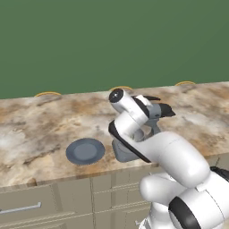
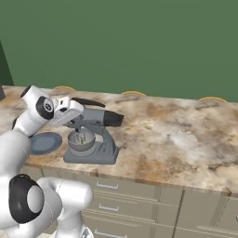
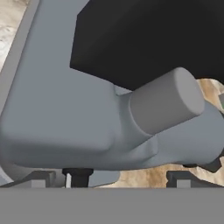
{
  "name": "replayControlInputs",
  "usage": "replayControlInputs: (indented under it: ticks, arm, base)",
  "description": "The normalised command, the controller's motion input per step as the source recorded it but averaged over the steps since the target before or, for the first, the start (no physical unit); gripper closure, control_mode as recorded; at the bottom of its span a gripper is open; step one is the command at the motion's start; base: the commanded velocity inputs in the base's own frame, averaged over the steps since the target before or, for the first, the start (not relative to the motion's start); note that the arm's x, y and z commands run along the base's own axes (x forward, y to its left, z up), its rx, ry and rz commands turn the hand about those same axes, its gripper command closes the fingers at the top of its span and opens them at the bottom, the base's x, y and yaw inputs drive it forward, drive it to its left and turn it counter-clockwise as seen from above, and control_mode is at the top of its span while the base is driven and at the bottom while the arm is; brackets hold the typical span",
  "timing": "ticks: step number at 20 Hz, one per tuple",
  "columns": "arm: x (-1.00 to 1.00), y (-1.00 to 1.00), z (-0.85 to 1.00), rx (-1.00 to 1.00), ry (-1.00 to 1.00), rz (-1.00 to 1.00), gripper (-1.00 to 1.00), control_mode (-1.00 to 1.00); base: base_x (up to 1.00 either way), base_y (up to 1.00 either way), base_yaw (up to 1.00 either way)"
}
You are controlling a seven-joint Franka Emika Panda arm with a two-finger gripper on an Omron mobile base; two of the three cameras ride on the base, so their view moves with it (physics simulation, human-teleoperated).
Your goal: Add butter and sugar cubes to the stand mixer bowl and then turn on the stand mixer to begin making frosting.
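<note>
The dark grey stand mixer (image 2: 100, 122) stands near the counter's front edge. Its silvery stand mixer bowl (image 2: 81, 142) sits on the base under the head. My gripper (image 3: 111, 179) is open and pressed close against the mixer's head, both fingertips on the same side. A stubby grey round knob (image 3: 166, 101) on the head is right in front of it. In the right base view the gripper (image 2: 74, 113) is at the left end of the head. The butter and sugar cubes are hidden; a pale speck inside the bowl is too small to name.
A flat blue-grey plate (image 1: 85, 151) lies on the marble counter (image 2: 186, 135) left of the mixer. A green wall backs the counter. Drawers with metal handles (image 1: 20, 209) run below the front edge. My arm covers much of the mixer in the left base view.
</note>
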Motion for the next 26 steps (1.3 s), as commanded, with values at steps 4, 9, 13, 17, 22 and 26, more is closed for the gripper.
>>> replayControlInputs:
  ticks: [4, 9, 13, 17, 22, 26]
  arm:
    - [0.34, 0.0, 0.0, 0.0, 0.01, 0.0, -1.0, -1.0]
    - [0.3, 0.0, -0.07, 0.0, 0.0, 0.0, -1.0, -1.0]
    - [0.28, -0.01, -0.17, 0.0, 0.0, 0.0, 1.0, -1.0]
    - [0.22, -0.09, -0.23, 0.0, 0.0, 0.0, 1.0, -1.0]
    - [0.19, -0.07, -0.31, 0.02, 0.0, 0.0, 1.0, -1.0]
    - [0.21, -0.11, -0.34, 0.09, 0.0, 0.0, 1.0, -1.0]
  base:
    - [0.0, 0.0, 0.0]
    - [0.0, 0.0, 0.0]
    - [0.0, 0.0, 0.0]
    - [0.0, 0.0, 0.0]
    - [0.0, 0.0, 0.0]
    - [0.0, 0.0, 0.0]
